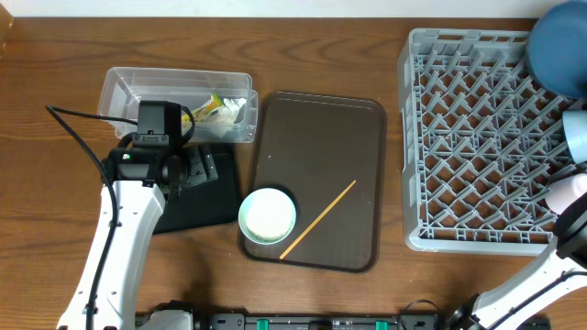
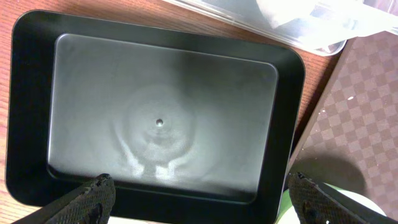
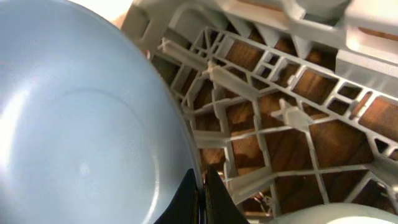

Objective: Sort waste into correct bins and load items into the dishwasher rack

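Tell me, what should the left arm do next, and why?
Probably reach for the pale mint bowl: the left arm's jaws hang open over the black bin, and that bowl and the wooden stick lie on the brown tray, not in the rack.

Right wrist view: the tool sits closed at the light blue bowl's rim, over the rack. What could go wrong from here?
1. The right tool is shut at the thin rim of the light blue bowl. Whether it actually pinches the rim is unclear, so the bowl might slip or tip against the rack.
2. The mint bowl sits at the tray edge beside the open left tool; a sideways swing could knock it.
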You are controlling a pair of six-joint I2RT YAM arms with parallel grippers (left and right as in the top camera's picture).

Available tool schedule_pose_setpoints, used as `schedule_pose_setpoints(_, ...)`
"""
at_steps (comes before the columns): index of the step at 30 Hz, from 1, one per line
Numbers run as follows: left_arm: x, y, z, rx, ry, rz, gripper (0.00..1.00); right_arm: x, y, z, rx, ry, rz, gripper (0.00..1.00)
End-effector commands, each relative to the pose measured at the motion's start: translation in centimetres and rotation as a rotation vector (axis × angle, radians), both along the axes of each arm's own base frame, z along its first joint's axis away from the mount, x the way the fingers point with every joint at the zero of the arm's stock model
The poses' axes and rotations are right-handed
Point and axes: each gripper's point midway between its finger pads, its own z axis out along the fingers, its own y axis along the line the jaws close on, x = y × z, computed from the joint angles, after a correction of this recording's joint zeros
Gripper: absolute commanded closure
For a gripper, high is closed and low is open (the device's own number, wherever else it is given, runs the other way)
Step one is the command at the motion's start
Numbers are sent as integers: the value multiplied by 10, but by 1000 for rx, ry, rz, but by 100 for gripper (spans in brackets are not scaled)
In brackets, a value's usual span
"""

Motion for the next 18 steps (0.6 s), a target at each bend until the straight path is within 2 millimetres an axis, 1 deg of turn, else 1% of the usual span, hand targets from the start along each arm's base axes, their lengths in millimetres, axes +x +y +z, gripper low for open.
schedule_pose_setpoints(1,-1,4,4,12,-13,7,8,4,9,59,-122,-70,87,99)
schedule_pose_setpoints(7,-1,4,4,12,-13,7,8,-18,9,120,-301,-57,82,99)
schedule_pose_setpoints(11,-1,4,4,12,-13,7,8,-41,9,167,-512,9,62,99)
schedule_pose_setpoints(13,-1,4,4,12,-13,7,8,-52,9,185,-635,81,37,99)
schedule_pose_setpoints(16,-1,4,4,12,-13,7,8,-73,8,217,-896,279,-33,99)
schedule_pose_setpoints(18,-1,4,4,12,-13,7,8,-80,11,233,-1042,408,-62,99)
